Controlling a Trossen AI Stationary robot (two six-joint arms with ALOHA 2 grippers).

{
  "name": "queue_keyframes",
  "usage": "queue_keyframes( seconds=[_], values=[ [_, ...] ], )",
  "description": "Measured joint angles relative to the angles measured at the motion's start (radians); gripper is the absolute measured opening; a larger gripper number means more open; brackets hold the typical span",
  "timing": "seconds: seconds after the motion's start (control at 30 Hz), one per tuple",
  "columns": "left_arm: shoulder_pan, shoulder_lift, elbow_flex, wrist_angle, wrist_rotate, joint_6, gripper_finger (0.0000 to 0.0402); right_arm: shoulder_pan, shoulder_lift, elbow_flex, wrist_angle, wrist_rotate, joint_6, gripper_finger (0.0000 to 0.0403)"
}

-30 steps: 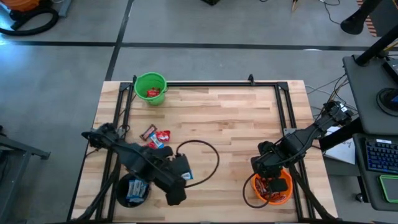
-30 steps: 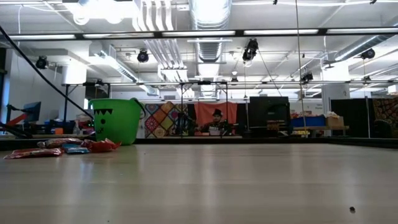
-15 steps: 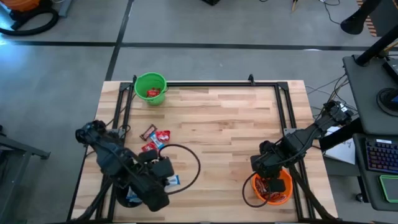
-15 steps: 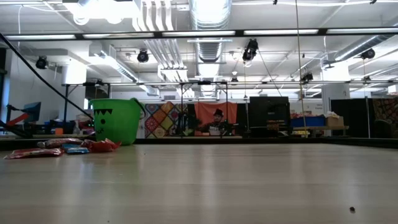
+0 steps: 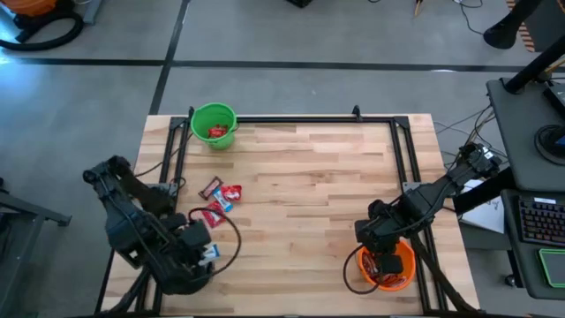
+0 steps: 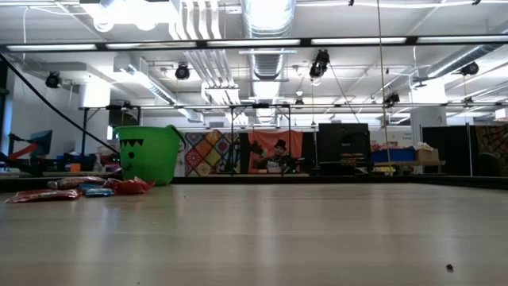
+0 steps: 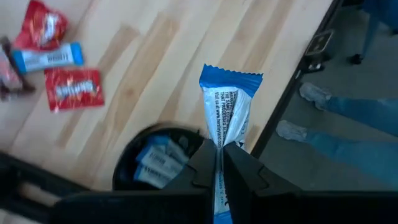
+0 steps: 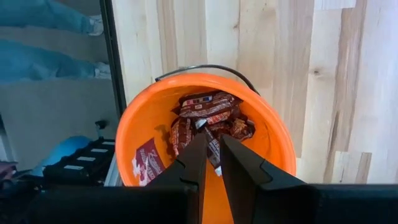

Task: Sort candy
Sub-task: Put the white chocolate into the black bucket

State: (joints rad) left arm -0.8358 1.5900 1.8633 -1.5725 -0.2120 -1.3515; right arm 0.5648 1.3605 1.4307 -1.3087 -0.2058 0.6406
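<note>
My left gripper [image 7: 219,149] [image 5: 205,252] is shut on a blue-and-white candy packet [image 7: 227,106], above the black bucket [image 7: 158,165] at the table's near left corner. That bucket holds more blue-and-white packets. My right gripper [image 8: 213,158] [image 5: 375,243] hangs over the orange bucket [image 8: 140,134] [image 5: 388,269] of brown bars, near the table's near right corner, and is nearly shut on nothing. A few loose red, blue-and-white and brown candies [image 5: 221,199] [image 6: 79,189] lie flat on the table's left half. My left gripper pinches the blue-and-white packet between its two fingers at its middle. The packet is lifted clear above the black bucket, and one crimped end [image 7: 231,76] sticks out past the fingertips. My right gripper holds nothing between its two fingers. The fingers point down into the orange bucket, and they are clear of the pile below.
A green bucket [image 5: 214,125] [image 6: 147,153] with red packets stands at the table's far left corner. A black frame rail [image 5: 291,118] runs along the far edge. A person's legs [image 7: 348,106] show on the floor beside the table. Bare wood lies mid-table [image 5: 318,185].
My left arm has swung toward the table's left edge, carrying the blue-and-white packet from near the table's middle to above the black bucket, which the arm now covers in the high view. Its cable loop moved with it. The right arm has kept still.
</note>
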Motion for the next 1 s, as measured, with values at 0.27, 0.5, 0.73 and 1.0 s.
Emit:
queue_keyframes(
  seconds=[0.27,0.5,0.73,1.0],
  values=[
    [-0.084,-0.061,-0.135,0.001,0.055,-0.119,0.0000,0.000,0.001,0.000,0.009,0.022,0.054,0.0038],
    [-0.132,-0.081,-0.238,0.002,0.100,-0.178,0.0000,-0.001,0.001,0.000,0.011,0.057,0.072,0.0038],
    [-0.141,-0.082,-0.317,0.001,0.108,-0.179,0.0000,-0.001,0.001,0.000,0.012,0.085,0.116,0.0038],
    [-0.143,-0.082,-0.332,0.001,0.096,-0.184,0.0014,-0.001,0.001,0.000,0.013,0.093,0.136,0.0038]
  ],
)
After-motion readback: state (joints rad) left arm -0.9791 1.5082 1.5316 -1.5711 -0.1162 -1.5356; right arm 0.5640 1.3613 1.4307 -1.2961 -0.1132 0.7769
